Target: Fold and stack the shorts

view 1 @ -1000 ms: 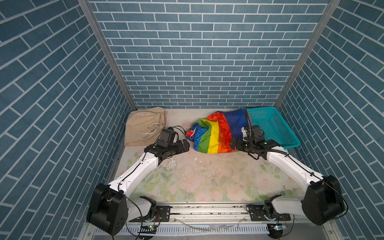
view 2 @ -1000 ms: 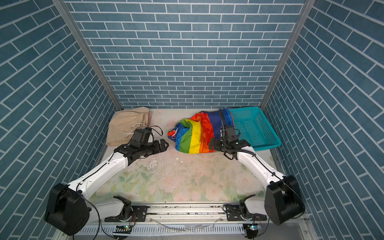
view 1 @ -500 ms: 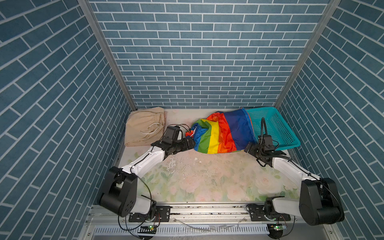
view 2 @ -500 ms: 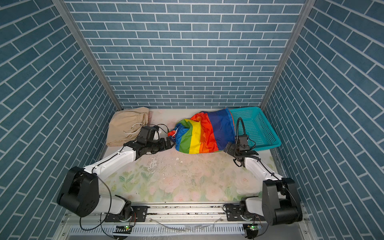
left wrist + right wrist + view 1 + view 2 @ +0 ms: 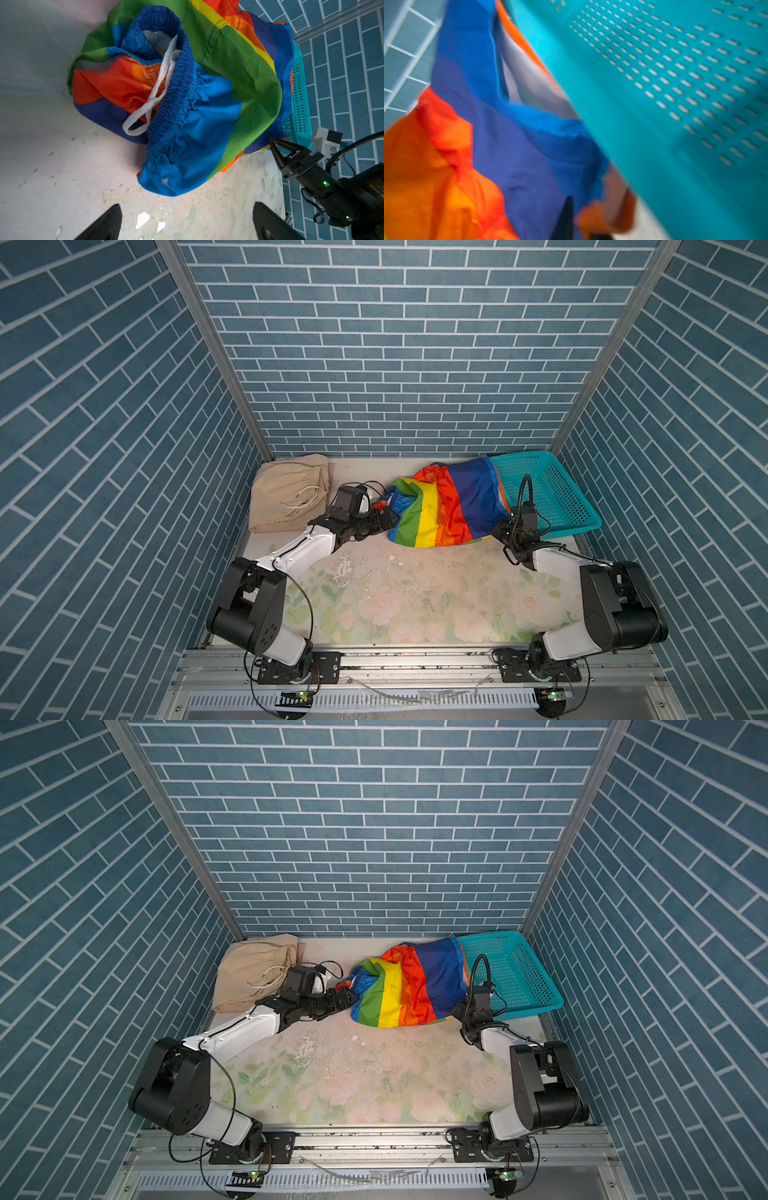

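Observation:
The rainbow-striped shorts (image 5: pixel 444 506) (image 5: pixel 407 986) lie crumpled at the back middle, their right side resting against the basket. The blue elastic waist and white drawstring (image 5: pixel 158 91) face my left gripper. That left gripper (image 5: pixel 384 519) (image 5: pixel 347 999) (image 5: pixel 187 204) is open just short of the waist, with only table between its fingers. My right gripper (image 5: pixel 496 531) (image 5: pixel 457 1011) (image 5: pixel 271 139) (image 5: pixel 568 207) is shut on the near right hem of the rainbow shorts (image 5: pixel 508 145); that view is blurred. The beige shorts (image 5: pixel 286 493) (image 5: pixel 253 969) lie folded at the back left.
A teal perforated basket (image 5: pixel 552 489) (image 5: pixel 515 969) (image 5: pixel 299 99) (image 5: pixel 675 83) stands at the back right, touching the rainbow shorts. Blue brick walls close in the back and both sides. The floral table top (image 5: pixel 415 593) has chipped white patches near its middle.
My right gripper has drawn back to the shorts' near right corner and shut there. My left gripper has slid right toward the waistband and stays open. The blue leg still lies against the basket.

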`<state>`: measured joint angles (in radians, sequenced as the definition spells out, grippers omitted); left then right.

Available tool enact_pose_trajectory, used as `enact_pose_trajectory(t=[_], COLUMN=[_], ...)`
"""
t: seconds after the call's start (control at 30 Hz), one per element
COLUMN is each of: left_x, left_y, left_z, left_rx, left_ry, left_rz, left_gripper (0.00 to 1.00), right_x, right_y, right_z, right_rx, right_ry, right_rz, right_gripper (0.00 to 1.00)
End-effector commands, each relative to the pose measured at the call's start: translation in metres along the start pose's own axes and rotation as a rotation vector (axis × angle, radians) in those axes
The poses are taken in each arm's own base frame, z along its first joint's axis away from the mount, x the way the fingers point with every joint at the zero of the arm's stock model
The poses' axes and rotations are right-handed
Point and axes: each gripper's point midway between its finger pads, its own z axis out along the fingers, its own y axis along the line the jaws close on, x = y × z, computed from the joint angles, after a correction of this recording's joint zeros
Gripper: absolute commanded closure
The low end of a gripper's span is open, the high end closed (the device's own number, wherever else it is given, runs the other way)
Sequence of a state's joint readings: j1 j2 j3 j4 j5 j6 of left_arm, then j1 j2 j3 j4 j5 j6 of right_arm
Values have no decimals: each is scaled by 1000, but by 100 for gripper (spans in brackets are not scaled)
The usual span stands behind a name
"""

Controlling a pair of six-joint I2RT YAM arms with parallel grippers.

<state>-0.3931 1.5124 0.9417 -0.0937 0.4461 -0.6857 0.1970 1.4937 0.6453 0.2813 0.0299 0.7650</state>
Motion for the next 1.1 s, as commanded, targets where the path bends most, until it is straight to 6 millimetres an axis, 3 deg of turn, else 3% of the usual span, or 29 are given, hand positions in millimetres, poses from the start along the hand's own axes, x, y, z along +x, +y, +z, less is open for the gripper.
enact_pose_trajectory(t=[0.0,0.1,0.23,0.33,0.43,0.5,0.6,0.77,0.87,1.0,1.07], left_x=[1,5,11,17,22,25,31,50,63,78,81], left_y=[-1,0,-4,-19,-38,-48,-59,-84,-96,-105,-100], left_z=[-12,-18,-24,-24,-19,-11,2,28,49,81,99], left_rx=[3,22,51,80,111,144,179,228,270,308,296], left_ry=[-22,-69,-103,-113,-111,-106,-105,-71,-39,-1,13], left_rz=[-14,-55,-106,-111,-105,-125,-157,-176,-225,-265,-276], left_gripper=[1,0,0,0,0,0,0,0,1,1,0], right_x=[-22,-32,-70,-115,-164,-189,-207,-219,-221,-222,-222], right_y=[53,106,185,209,194,169,131,80,72,82,85], right_z=[-3,-17,-59,-94,-119,-128,-135,-142,-145,-149,-152], right_rx=[-139,-216,-354,-345,-251,-180,-76,5,-5,-50,-65], right_ry=[-37,-32,-73,-141,-215,-235,-272,-297,-305,-300,-299], right_rz=[-36,-146,-240,-298,-314,-279,-257,-169,-135,-130,-127], right_gripper=[100,100,100,100,100,100,100,100,100,100,100])
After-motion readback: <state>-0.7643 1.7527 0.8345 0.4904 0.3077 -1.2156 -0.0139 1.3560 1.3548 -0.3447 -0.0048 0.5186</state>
